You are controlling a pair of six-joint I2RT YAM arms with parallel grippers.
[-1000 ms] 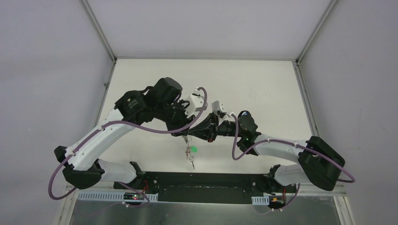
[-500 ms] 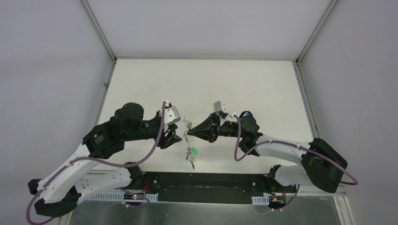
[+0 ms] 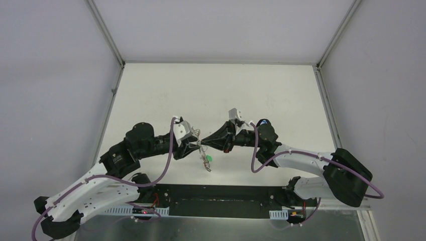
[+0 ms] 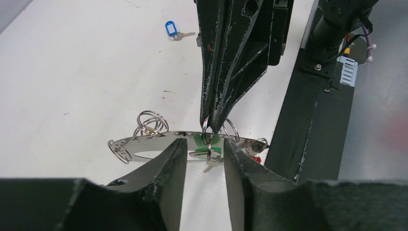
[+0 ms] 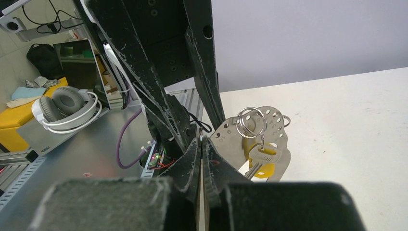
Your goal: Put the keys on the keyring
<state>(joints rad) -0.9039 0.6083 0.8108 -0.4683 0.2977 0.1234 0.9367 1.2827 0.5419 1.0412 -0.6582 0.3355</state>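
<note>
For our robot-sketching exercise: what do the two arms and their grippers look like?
Both the left arm and right arm have white shells with black joints, and a purple cable loops along each. The left gripper and right gripper have black, tapering fingers, scuffed pale along the edges.

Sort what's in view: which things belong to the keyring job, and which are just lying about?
Job:
- keyring, pinched by right gripper
- green-tagged key and yellow-tagged key, hanging on it
- blue-tagged key, loose on the table
- left gripper, open at the keyring

Lying about:
- headphones, off the table
</note>
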